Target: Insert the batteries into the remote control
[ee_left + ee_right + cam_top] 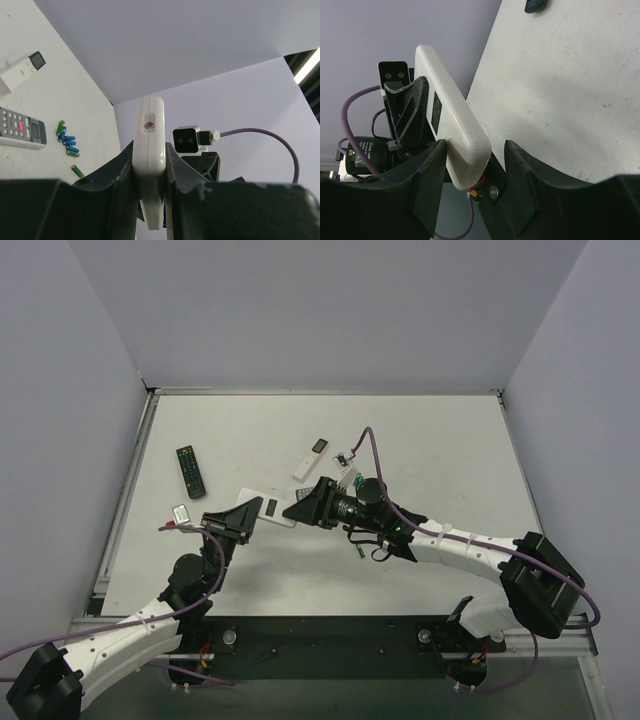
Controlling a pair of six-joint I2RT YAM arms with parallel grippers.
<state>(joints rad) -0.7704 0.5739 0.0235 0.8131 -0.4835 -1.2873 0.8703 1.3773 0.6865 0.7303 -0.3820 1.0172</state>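
Observation:
The remote control (268, 508) is white and is held off the table with its plain back and a dark label facing up; its button face is hidden. My left gripper (240, 518) is shut on its left end, clamped on both sides in the left wrist view (150, 147). My right gripper (305, 502) is open around the other end (476, 145): one finger touches the remote (447, 115), the other stands apart. Several blue and green batteries (67, 142) lie in a cluster on the table. One green battery (358, 548) lies under the right arm.
A long black remote (191, 470) lies at the left. A white remote with a grey screen (313, 455) lies behind the grippers. A grey-keyed remote (20, 127) lies by the batteries. A small white-rimmed object (181, 513) sits near the left gripper. Walls enclose the table.

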